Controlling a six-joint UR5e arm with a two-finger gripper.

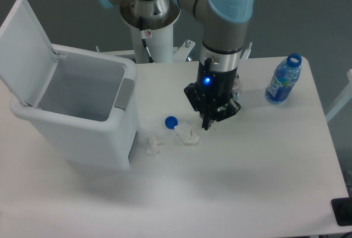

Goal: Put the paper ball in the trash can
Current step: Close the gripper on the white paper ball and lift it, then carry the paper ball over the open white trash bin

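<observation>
While the gripper (209, 122) hangs well above the table (247, 183), I treat this as the approach to the pick, with nothing lifted yet as far as I can judge. Its fingers point down and look drawn close together, but from this fixed camera I cannot tell how wide the gap is, and I see nothing held between them.

The paper ball (187, 134) that I take as my target lies on the table well below the fingertips, a little to the camera's left and slightly nearer the camera. It looks close to touching, though the fingers are well above it. A second white wad (153, 144) sits further left, near the foot of the trash can (82, 117), and the blue bottle cap (171, 121) rests just beside my target on its far left side.

To do this well, I would centre the fingers over the wad before closing, since an off-centre pinch on loose crumpled paper could flick it away or nudge the cap. I would come down until the tips nearly meet the table, close gently, then lift straight up.

The trash can stands well to the left with its lid (25, 45) swung up and the mouth open, so the carry needs height to clear the rim. A water bottle (284, 79) stands well apart on the right, out of that path.
</observation>
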